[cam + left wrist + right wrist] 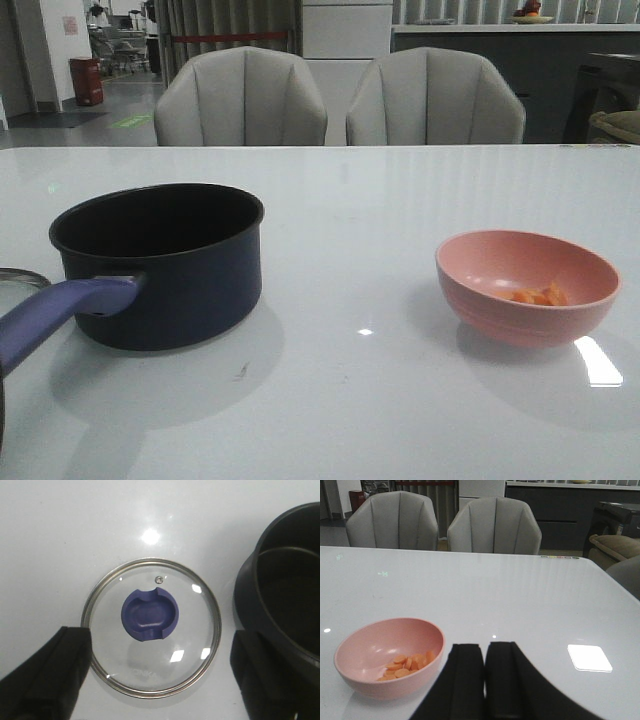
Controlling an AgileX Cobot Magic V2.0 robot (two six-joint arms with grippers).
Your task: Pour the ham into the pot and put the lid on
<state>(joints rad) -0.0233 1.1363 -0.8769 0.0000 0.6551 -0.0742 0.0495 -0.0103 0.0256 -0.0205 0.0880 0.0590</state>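
The ham (pixel 406 663) sits low in the pink bowl (pixel 370 652) on the counter (pixel 380 210), beside your right pincer (pixel 485 655), fingers together. A steep tip may scatter it short of the pot (pixel 160 262). Your left pincer (pixel 160 662), spread apart, hovers over the lid (pixel 152 626); its smooth knob (pixel 150 615) could slip.

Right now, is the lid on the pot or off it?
Off. The lid lies flat on the table, knob up, beside the pot, whose mouth stands open in the front view.
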